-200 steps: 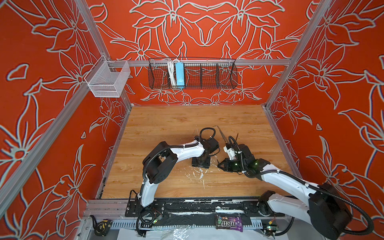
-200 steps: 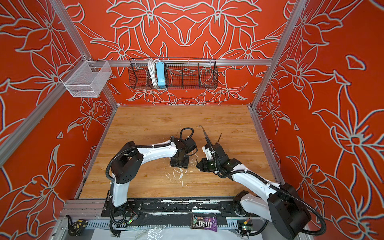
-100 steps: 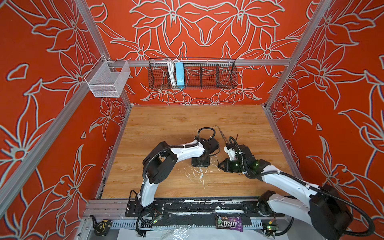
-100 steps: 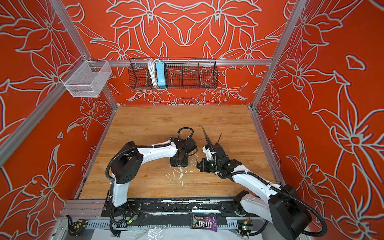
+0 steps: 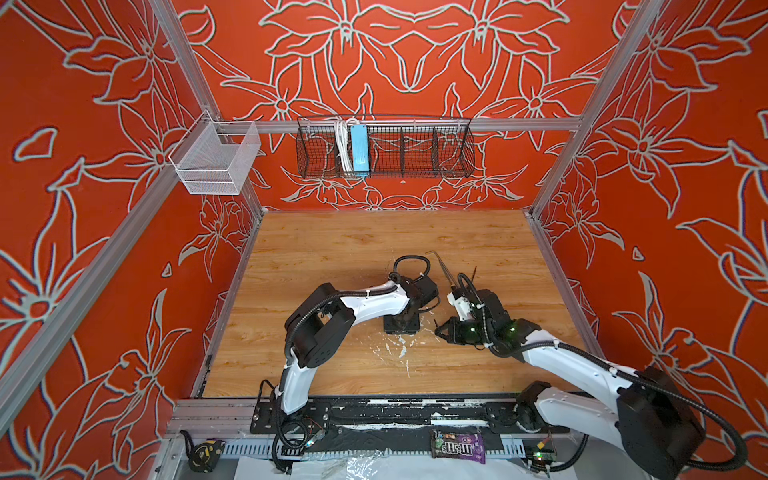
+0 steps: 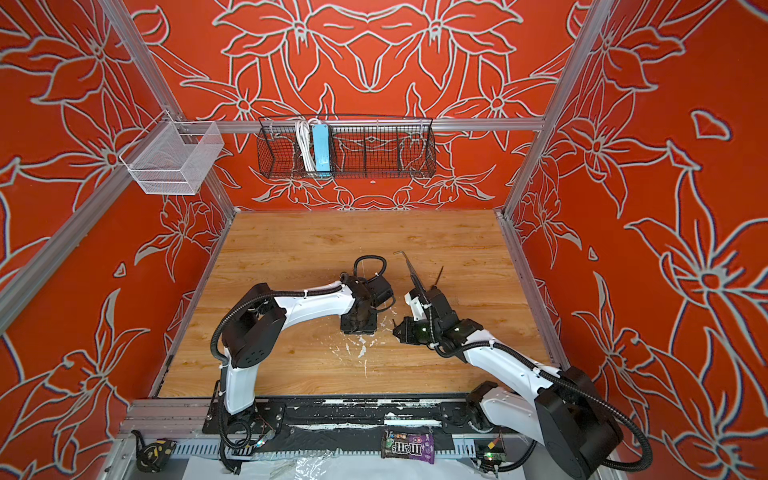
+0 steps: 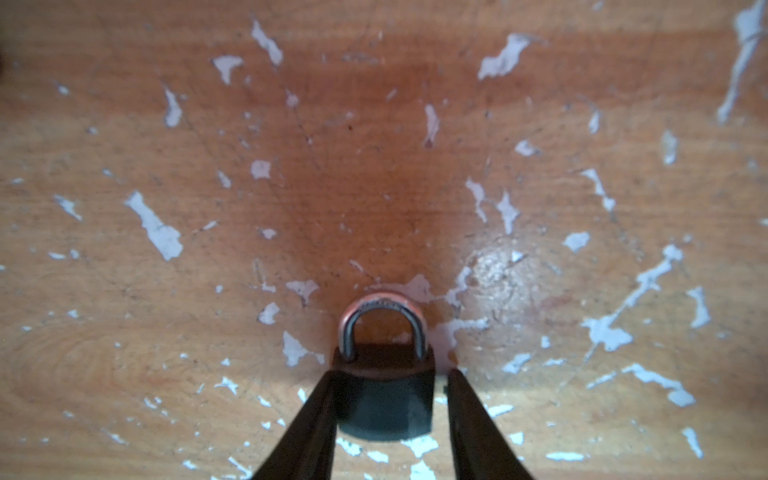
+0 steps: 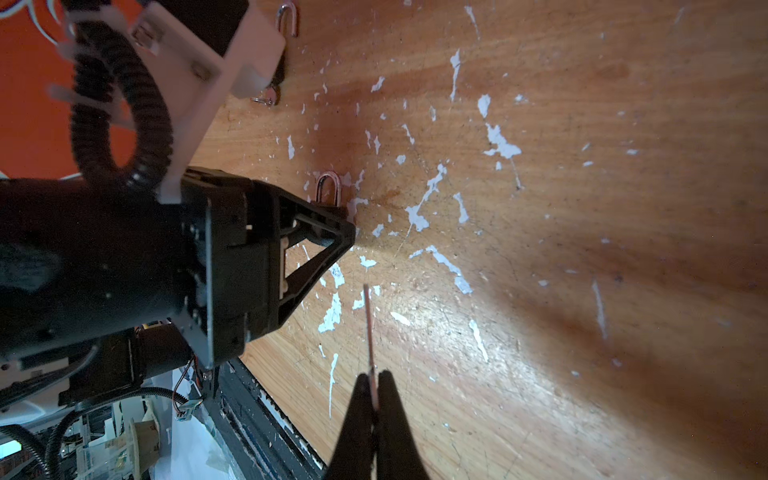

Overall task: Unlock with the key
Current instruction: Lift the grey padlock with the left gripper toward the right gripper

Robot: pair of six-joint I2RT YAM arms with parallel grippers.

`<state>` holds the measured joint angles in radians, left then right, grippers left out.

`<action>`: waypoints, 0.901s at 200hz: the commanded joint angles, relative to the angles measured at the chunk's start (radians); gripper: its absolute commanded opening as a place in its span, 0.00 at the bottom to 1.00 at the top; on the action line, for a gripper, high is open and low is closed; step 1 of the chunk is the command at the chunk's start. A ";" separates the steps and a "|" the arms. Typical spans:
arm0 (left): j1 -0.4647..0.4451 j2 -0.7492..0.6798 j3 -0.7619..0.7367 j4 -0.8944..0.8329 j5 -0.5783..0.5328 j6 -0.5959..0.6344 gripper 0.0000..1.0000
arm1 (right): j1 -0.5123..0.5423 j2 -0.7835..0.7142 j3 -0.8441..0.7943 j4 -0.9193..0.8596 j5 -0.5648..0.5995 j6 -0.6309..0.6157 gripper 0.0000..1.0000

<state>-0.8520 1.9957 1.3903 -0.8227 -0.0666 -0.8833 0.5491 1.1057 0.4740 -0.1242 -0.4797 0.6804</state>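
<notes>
A small padlock (image 7: 384,399) with a dark body and a silver shackle lies flat on the wooden floor. My left gripper (image 7: 390,374) points straight down over it and is open. One finger touches the body's side, and a narrow gap separates the other finger from it. In the right wrist view the padlock's shackle (image 8: 328,189) shows just past the left gripper (image 8: 345,232). My right gripper (image 8: 375,376) is shut on the key (image 8: 368,324), whose thin blade sticks out towards the left gripper. In both top views the left gripper (image 5: 401,326) and right gripper (image 5: 438,332) sit close together.
White chips (image 5: 395,353) mark the floor around the lock. Another shackle (image 8: 288,18) and a small ring (image 8: 266,99) lie beyond the left wrist. A thin metal rod (image 5: 442,268) rises behind the right wrist. A black wire basket (image 5: 384,145) and a white mesh basket (image 5: 216,160) hang on the walls.
Both arms stay almost where they were. The left gripper's fingers have drawn closer together around the padlock.
</notes>
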 commanded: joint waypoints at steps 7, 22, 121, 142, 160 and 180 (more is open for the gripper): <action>0.004 0.009 -0.066 0.037 -0.038 -0.052 0.42 | -0.005 0.004 -0.011 0.015 -0.010 -0.007 0.00; 0.005 0.007 -0.070 0.035 -0.052 -0.067 0.41 | -0.005 0.004 -0.009 0.017 -0.010 -0.007 0.00; 0.006 -0.005 -0.080 0.030 -0.062 -0.073 0.36 | -0.008 -0.001 -0.012 0.017 -0.013 -0.009 0.00; 0.005 -0.016 -0.085 0.027 -0.062 -0.070 0.31 | -0.008 -0.003 -0.009 0.015 -0.016 -0.009 0.00; 0.005 -0.038 -0.091 0.034 -0.062 -0.074 0.28 | -0.008 -0.001 -0.007 0.015 -0.019 -0.009 0.00; 0.005 -0.069 -0.104 0.050 -0.058 -0.092 0.26 | -0.009 0.008 0.011 -0.018 -0.028 -0.028 0.00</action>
<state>-0.8520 1.9518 1.3258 -0.7483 -0.0925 -0.9447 0.5488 1.1057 0.4740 -0.1223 -0.4885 0.6796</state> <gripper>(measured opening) 0.334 0.052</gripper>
